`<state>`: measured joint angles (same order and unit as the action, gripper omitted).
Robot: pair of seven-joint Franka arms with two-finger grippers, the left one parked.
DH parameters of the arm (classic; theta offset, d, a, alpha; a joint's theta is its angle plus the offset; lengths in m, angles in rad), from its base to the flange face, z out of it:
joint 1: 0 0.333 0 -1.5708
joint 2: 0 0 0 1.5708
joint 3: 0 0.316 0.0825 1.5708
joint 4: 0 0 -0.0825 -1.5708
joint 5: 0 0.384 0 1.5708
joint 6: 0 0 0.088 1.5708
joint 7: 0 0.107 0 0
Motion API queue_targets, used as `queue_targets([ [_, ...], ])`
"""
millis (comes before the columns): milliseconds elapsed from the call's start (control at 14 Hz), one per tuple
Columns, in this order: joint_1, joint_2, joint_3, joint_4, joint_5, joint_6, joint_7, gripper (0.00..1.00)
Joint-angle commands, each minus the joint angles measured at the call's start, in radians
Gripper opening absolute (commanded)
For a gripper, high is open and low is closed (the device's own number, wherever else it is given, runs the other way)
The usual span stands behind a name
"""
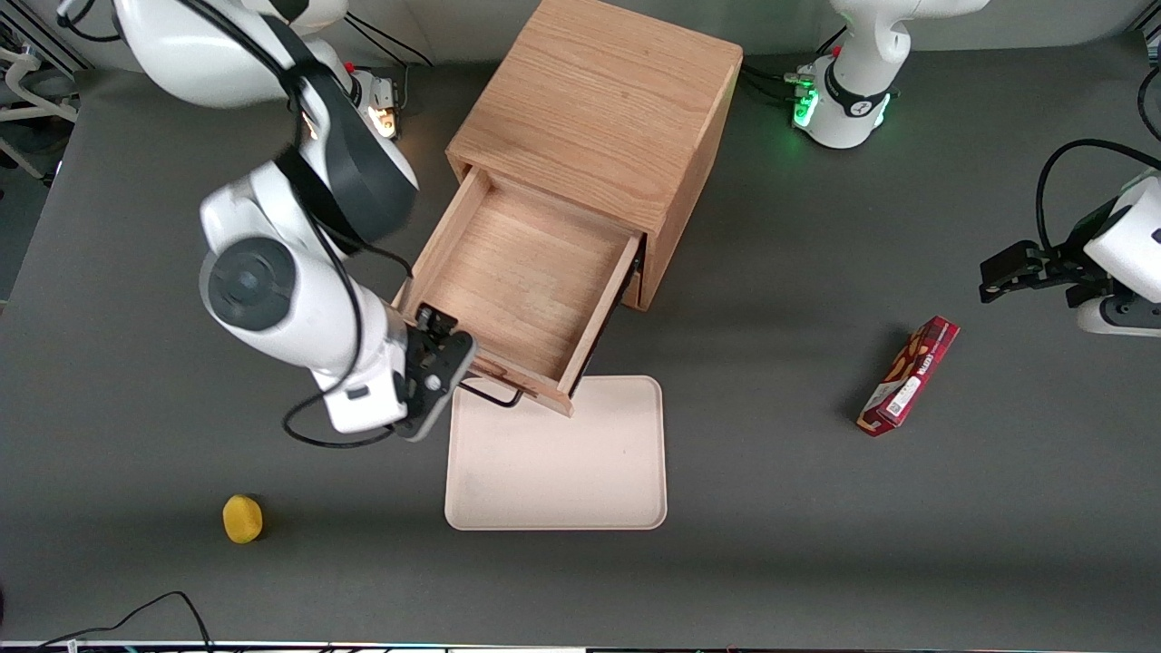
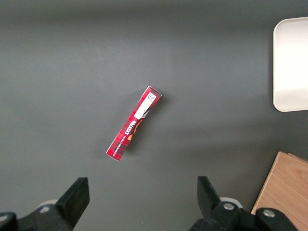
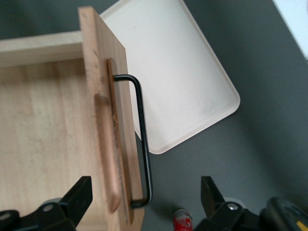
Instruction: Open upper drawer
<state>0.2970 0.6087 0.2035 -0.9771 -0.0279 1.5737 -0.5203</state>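
Observation:
The upper drawer [image 1: 521, 272] of the light oak cabinet [image 1: 599, 109] stands pulled far out, its shallow box body bare inside. Its black wire handle [image 1: 494, 396] faces the front camera and overhangs the tray. My right gripper [image 1: 442, 328] is open at the end of the drawer front toward the working arm's end of the table. In the right wrist view the gripper [image 3: 144, 198] straddles the drawer front [image 3: 108, 120] and the end of the handle [image 3: 143, 144] with its fingers [image 3: 77, 197] wide apart, touching neither. The bottom drawer is hidden under the open one.
A cream tray [image 1: 558, 462] lies in front of the drawer, also in the right wrist view [image 3: 178, 82]. A yellow round object [image 1: 242, 519] lies near the front edge. A red snack box [image 1: 909, 375] lies toward the parked arm's end. A small red object [image 3: 183, 224] shows below the gripper.

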Motion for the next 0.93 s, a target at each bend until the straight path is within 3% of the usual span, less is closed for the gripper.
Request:
queue_targets([
  [0,-0.080,-0.148,0.002,-0.092,0.037,-0.056,0.019,1.00],
  [429,-0.260,-0.501,0.001,-0.443,0.072,-0.035,0.063,1.00],
  [857,-0.340,-0.532,-0.002,-0.492,0.072,-0.092,0.540,1.00],
])
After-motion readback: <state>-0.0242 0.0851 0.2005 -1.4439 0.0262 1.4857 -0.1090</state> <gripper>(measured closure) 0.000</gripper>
